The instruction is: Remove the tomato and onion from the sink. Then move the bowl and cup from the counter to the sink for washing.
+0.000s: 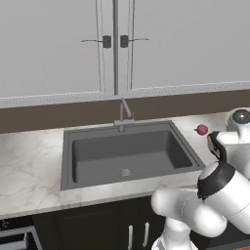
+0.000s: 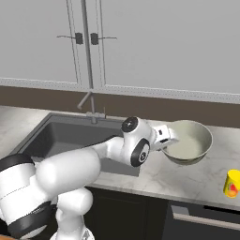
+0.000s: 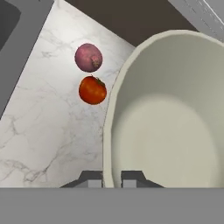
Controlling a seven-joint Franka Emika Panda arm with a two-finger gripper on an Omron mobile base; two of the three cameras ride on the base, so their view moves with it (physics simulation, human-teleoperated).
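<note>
My gripper [image 3: 112,178] pinches the rim of the bowl [image 2: 187,143], one finger inside and one outside. I hold the bowl up above the counter [image 2: 187,180], to the right of the sink [image 1: 127,154]. The tomato [image 3: 92,90] and the onion [image 3: 89,57] sit close together on the counter beside the bowl. The cup [image 2: 232,183] stands on the counter, farther to the right.

You get even, soft rendered light with no glare. The bowl [image 3: 170,118] shows a gentle shadow inside, and the sink [image 1: 128,155] floor reads darker. Edges look slightly soft everywhere; nothing is warped.
</note>
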